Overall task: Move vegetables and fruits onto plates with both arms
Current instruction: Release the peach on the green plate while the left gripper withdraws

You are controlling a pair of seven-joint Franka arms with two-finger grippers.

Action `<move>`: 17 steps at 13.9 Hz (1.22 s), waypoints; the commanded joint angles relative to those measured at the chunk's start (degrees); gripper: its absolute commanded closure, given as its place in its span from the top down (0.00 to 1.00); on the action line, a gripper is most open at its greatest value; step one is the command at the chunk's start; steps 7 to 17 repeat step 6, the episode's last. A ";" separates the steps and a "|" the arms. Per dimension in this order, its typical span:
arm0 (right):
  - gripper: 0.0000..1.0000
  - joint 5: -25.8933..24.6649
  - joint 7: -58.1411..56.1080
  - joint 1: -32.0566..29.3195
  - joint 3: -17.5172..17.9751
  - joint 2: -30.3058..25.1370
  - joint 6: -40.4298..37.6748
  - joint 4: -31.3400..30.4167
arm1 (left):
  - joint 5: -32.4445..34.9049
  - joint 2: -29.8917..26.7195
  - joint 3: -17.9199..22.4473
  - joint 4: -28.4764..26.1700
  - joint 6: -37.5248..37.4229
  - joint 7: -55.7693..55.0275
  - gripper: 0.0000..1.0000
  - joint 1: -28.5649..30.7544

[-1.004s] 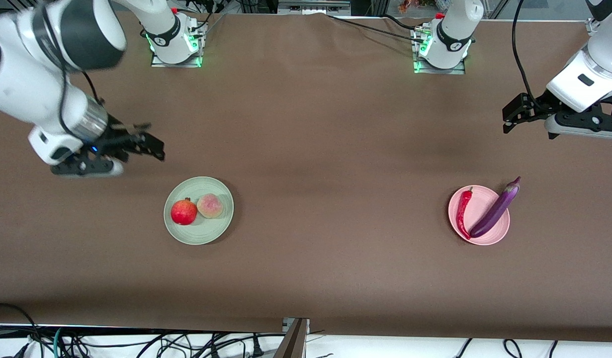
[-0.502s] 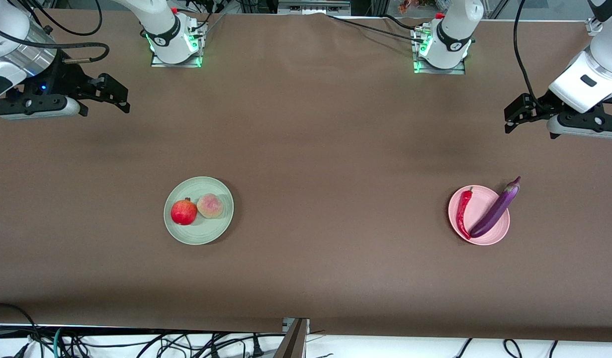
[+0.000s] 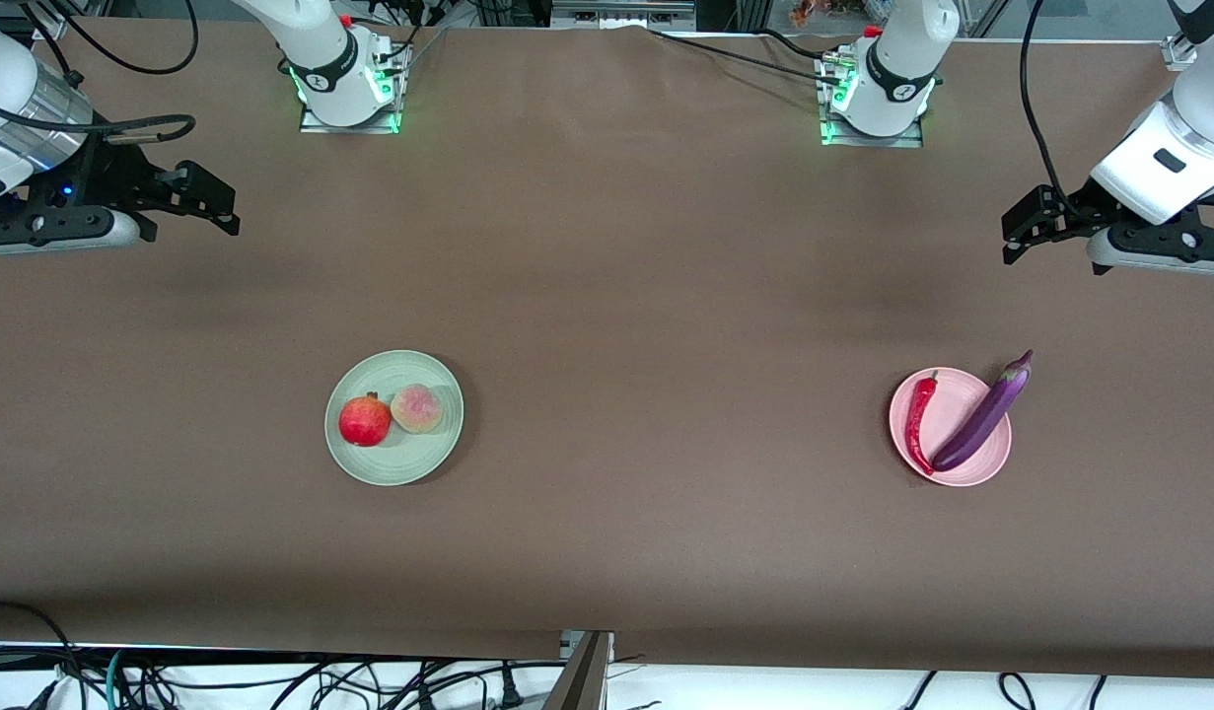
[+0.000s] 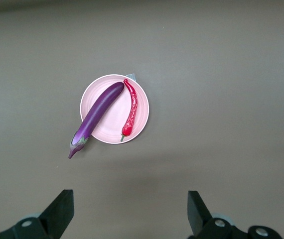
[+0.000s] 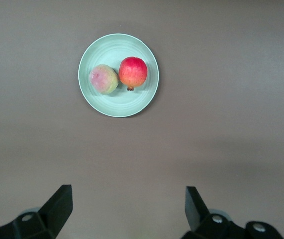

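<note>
Both arms [image 3: 1174, 148] cut off at frame edges

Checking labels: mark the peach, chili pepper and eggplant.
peach [image 3: 417, 408], front view, centre of fruit.
chili pepper [image 3: 920, 420], front view, mid-body.
eggplant [image 4: 98, 111], left wrist view, middle of purple body.

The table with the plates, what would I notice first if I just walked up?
Probably the purple eggplant lying beside a red chili pepper on the pink plate, toward the left arm's end of the table, its stem end poking past the rim. Then the red pomegranate and peach side by side on the green plate. The left claw and right claw hang open and empty.
</note>
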 commanded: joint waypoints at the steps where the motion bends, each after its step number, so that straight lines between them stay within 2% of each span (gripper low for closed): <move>1: 1.00 -0.51 -0.12 -1.31 0.92 -0.03 -0.78 0.87 | 0.38 0.07 -0.01 0.99 -0.92 1.12 1.00 0.35; 6: 1.00 -0.86 -0.65 -1.75 0.66 0.41 -0.87 2.54 | 0.30 -0.02 -0.09 3.36 -4.07 1.47 1.00 0.97; 17: 1.00 -0.86 -0.65 -1.75 0.66 0.41 -0.87 2.54 | 0.30 -0.02 -0.09 3.36 -4.07 1.47 1.00 0.97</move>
